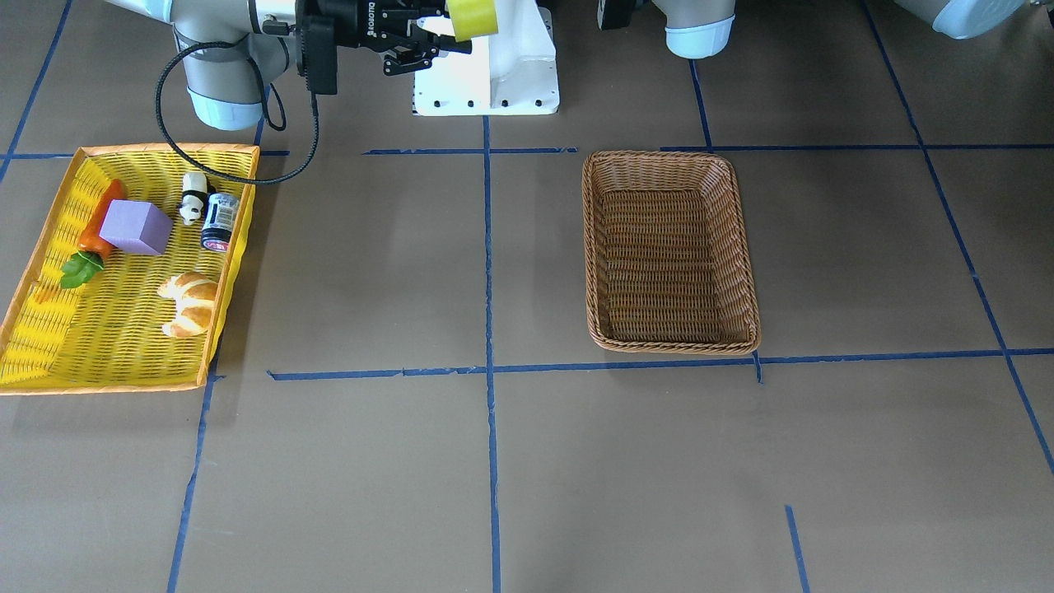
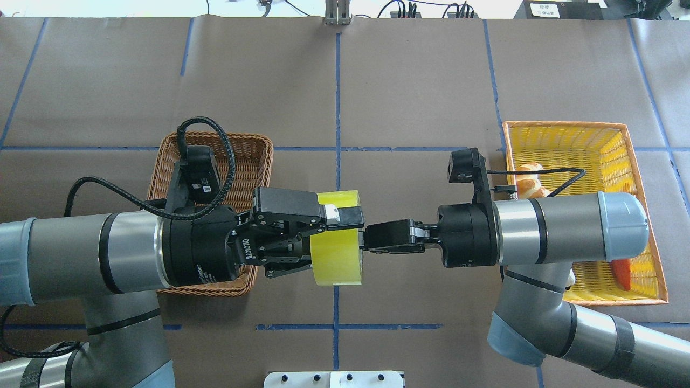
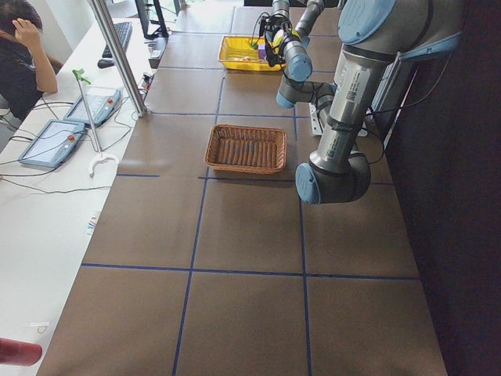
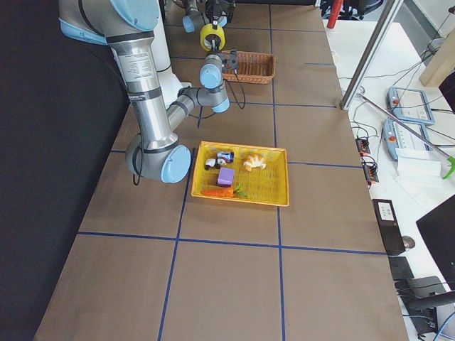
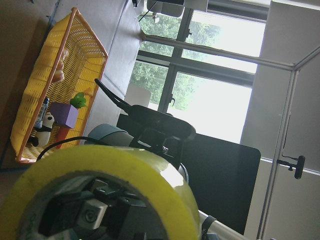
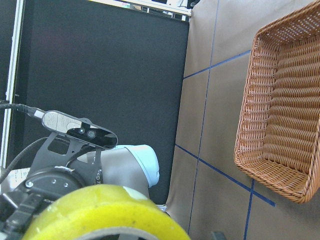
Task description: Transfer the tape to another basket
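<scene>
Two grippers meet on the tape [image 2: 337,258], held aloft just beside the basket [image 2: 253,141]. My left gripper [image 2: 329,241] clamps its outer wall; the right gripper [image 2: 372,240] touches its end, grip unclear. I judge it light, rigid and slick, best held across the wall.

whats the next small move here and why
Probably the right claw lets go and backs away, if the left claw grips firmly: it straddles the tape in mid air, and the brown basket lies on that arm's side.
</scene>
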Available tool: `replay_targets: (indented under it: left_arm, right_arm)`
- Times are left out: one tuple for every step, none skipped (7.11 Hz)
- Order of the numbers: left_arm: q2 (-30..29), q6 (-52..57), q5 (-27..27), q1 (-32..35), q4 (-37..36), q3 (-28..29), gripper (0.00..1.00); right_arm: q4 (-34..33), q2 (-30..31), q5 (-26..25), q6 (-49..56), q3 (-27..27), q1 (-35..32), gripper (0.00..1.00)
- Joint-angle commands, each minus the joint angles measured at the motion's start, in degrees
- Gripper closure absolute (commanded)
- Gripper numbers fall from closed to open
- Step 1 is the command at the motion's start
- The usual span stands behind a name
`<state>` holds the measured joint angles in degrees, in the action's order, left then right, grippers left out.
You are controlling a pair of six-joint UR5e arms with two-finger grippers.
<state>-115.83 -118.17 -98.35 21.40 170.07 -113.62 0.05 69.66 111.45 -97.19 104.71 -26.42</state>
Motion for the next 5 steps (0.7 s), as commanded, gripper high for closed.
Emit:
replay_targets:
  left_arm:
    - [-0.01,-0.83,0.09,-0.04,0.00,-0.98,1.00]
    - [-0.01,-0.83,0.18,0.05,0.00,-1.95,1.00]
    - [0.08,-0.83,1.22,0.14,0.00,-2.39,1.00]
    - [0.43,-0.83,1.23,0.40,0.09,-2.48,1.00]
    - [0.78,-0.66,1.32,1.10,0.09,-2.57,1.00]
  right_arm:
    - [0.04,0.03,0.00,-0.02,0.23,-0.03,0.00]
    - [0.04,0.12,0.09,0.25,0.14,-0.21,0.00]
    - [0.04,0.47,0.35,0.25,0.23,-0.90,0.00]
    - [0.04,0.82,0.79,0.16,0.49,-2.04,0.00]
    - [-0.05,2.22,2.27,0.07,1.10,-3.27,0.00]
